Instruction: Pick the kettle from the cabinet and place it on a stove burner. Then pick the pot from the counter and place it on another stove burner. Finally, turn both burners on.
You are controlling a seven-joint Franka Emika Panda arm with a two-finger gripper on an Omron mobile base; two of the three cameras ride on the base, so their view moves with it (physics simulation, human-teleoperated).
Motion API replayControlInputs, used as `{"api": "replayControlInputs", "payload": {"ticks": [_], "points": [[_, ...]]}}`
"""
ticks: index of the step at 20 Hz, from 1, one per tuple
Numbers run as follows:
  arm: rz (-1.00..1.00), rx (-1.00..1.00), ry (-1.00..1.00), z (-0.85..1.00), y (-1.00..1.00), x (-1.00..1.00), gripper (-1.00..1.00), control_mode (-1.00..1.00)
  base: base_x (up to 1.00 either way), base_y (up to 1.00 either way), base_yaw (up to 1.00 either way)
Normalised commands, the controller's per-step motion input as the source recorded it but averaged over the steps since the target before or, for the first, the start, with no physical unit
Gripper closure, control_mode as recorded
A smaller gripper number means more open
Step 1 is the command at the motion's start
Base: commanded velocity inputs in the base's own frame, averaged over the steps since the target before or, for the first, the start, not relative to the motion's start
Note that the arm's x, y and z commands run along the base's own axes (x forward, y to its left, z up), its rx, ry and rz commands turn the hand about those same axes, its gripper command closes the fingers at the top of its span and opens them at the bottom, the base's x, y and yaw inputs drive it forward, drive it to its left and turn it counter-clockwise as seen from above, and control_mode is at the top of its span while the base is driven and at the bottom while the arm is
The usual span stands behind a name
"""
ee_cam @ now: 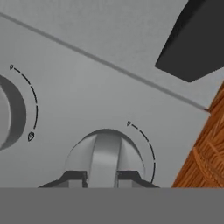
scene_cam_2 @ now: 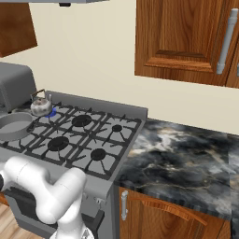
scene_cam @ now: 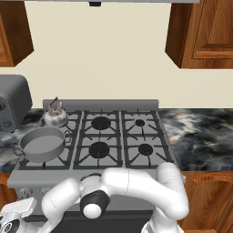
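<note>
The silvery kettle point(scene_cam: 55, 117) point(scene_cam_2: 41, 106) stands on the stove's back-left burner, and a small blue glow shows beside its base in the right base view. In front of it, the wide grey pot point(scene_cam: 42, 143) point(scene_cam_2: 14, 125) rests on the front-left burner. My arm bends down over the stove's front left corner. In the hand view my gripper point(ee_cam: 103, 177) sits on a grey stove knob point(ee_cam: 104, 153), one dark fingertip point(ee_cam: 72, 177) on each side of the knob's raised bar, pressed against it. The wall cabinet point(scene_cam_2: 186, 37) is shut.
A second knob point(ee_cam: 8, 113) lies right of the gripped one on the stove's grey front panel point(ee_cam: 109, 65). A grey microwave point(scene_cam: 13, 102) stands left of the stove. The marbled counter point(scene_cam: 200, 132) stretches to the right, over wooden base cabinets point(scene_cam_2: 163, 214).
</note>
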Motion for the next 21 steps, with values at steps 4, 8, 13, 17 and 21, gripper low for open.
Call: {"api": "replayControlInputs", "payload": {"ticks": [4, 8, 13, 17, 21], "points": [[-0.01, -0.10, 0.06, 0.07, 0.00, 0.00, 1.00, -1.00, 0.00, 0.00, 0.00], [-0.01, -0.11, 0.06, 0.08, 0.00, 0.00, 1.00, -1.00, 0.00, 0.00, 0.00], [-0.02, -0.11, 0.06, 0.07, 0.00, 0.00, 1.00, -1.00, 0.00, 0.00, 0.00], [-0.02, -0.11, 0.05, 0.07, 0.00, 0.00, 1.00, -1.00, 0.00, 0.00, 0.00], [-0.02, -0.13, 0.06, 0.07, 0.00, 0.00, 1.00, -1.00, 0.00, 0.00, 0.00]]}}
